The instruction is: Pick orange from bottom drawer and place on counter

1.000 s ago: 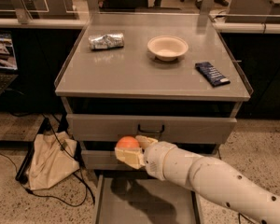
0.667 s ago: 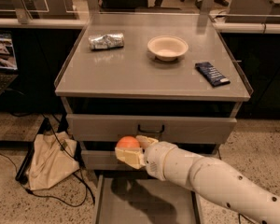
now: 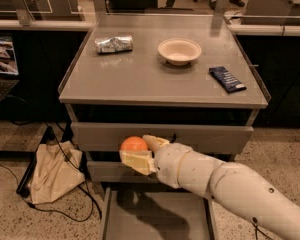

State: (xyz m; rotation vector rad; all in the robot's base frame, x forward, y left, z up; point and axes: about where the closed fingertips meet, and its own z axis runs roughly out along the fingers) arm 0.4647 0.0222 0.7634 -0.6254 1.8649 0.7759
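The gripper (image 3: pixel 139 153), jaws closed around the orange (image 3: pixel 134 143), has risen slightly above the open bottom drawer (image 3: pixel 155 219). The fruit is clear of that drawer. The worktop (image 3: pixel 155 79), higher above it, is not yet reached.

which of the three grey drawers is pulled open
The lowest grey metal drawer tray, pulled out with its floor showing; the two grey drawers above sit shut. The hand holds the small round orange fruit in front of them.
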